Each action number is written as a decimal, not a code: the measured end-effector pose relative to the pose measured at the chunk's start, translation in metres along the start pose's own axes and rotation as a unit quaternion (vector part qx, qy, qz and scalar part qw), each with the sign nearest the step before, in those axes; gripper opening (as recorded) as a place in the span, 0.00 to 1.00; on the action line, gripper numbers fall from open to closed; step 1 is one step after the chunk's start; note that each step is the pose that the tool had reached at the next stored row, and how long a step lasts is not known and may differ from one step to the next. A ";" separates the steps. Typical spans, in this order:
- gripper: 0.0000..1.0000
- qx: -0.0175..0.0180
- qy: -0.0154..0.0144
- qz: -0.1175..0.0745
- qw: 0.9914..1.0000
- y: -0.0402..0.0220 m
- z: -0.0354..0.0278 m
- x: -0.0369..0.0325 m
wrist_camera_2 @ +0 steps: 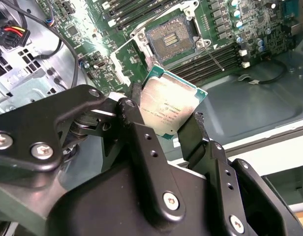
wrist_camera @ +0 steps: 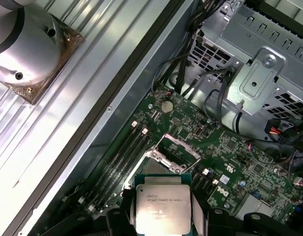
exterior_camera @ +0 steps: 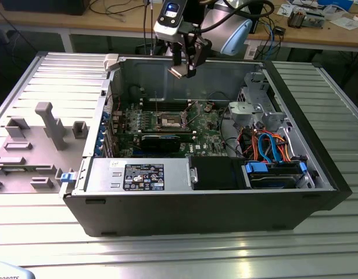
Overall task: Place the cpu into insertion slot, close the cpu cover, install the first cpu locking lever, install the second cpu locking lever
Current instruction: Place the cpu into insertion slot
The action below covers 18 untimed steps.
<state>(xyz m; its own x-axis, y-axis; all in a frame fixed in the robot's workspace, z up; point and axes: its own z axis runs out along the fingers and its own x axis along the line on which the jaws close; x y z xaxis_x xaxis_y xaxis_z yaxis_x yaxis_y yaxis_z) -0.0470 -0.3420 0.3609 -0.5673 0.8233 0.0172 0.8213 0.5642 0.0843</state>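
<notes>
Clearance is what the exterior view shows first: the arm (exterior_camera: 228, 28) hangs over the open computer case (exterior_camera: 167, 212), which lies on the ribbed metal counter (exterior_camera: 167, 256). Its jaws carry the cpu (exterior_camera: 178, 71) high above the motherboard (exterior_camera: 205, 125) and well apart from the insertion slot (exterior_camera: 170, 120). That height probably lets the chip pass over the case wall and the long black card (exterior_camera: 160, 140) without touching either. In the second wrist view the jaws are narrow and clamped on two opposite edges of the cpu. Its dull metal top faces the camera and its underside faces the board, a grip that looks chosen to keep the contact side untouched. The slot beyond the chip is bare, its grid of pins exposed. A thin locking lever (wrist_camera_2: 214, 60) angles out beside the slot, which suggests the latch is released so the slot can take the chip. In the first wrist view the cpu sits level between the jaws, with the slot partly hidden behind its far edge, so the two look roughly lined up along this sightline. The cpu cover (wrist_camera: 177, 149) appears as a silvery frame just past the slot, seemingly swung up and out of the way, though its exact angle is hard to judge. Nothing is seated in the slot yet.
</notes>
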 end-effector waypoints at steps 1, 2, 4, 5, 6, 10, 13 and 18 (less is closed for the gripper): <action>0.54 0.000 0.000 0.004 1.000 0.0000 0.0003 0.0000; 0.54 0.000 -0.001 0.008 1.000 0.0000 0.0004 0.0000; 0.54 0.000 -0.001 0.014 1.000 -0.0001 0.0006 0.0000; 0.54 0.000 -0.001 0.016 1.000 -0.0001 0.0007 0.0000; 0.54 0.000 -0.001 0.018 1.000 -0.0001 0.0007 0.0000; 0.54 -0.001 -0.003 0.032 0.999 -0.0001 0.0011 0.0000; 0.54 -0.001 -0.003 0.040 0.999 -0.0001 0.0012 0.0000; 0.54 -0.001 -0.004 0.048 0.999 -0.0001 0.0014 0.0000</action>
<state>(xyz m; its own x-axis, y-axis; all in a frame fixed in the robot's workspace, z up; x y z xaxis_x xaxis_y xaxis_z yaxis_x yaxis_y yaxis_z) -0.0470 -0.3420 0.3596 -0.4854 0.8741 0.0173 0.8719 0.4825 0.0843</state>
